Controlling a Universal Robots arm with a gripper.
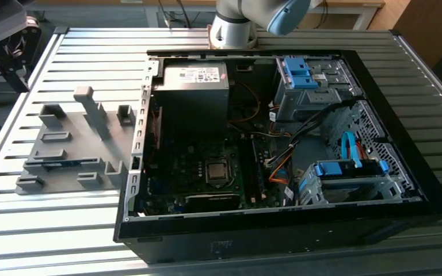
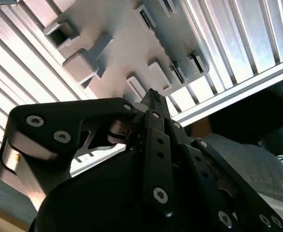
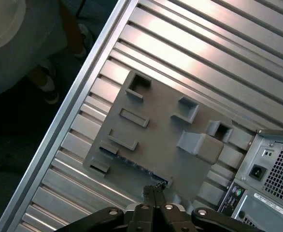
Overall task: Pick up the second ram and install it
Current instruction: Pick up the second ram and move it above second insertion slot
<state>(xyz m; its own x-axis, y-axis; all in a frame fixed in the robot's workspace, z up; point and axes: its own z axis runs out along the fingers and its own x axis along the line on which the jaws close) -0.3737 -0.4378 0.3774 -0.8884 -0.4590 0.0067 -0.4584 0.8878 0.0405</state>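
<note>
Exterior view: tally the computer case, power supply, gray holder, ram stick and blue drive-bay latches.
Computer case: 1
Power supply: 1
Gray holder: 1
Ram stick: 1
Blue drive-bay latches: 2
Total: 6

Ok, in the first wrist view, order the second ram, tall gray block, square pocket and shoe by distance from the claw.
1. second ram, on the holder edge by the claw.
2. tall gray block, toward the computer case.
3. square pocket, holder's far corner.
4. shoe, past the table edge.

Robotics lab, slatted aluminium table (image 1: 90, 57), opened computer case (image 1: 282, 225), robot arm (image 1: 232, 30)
</note>
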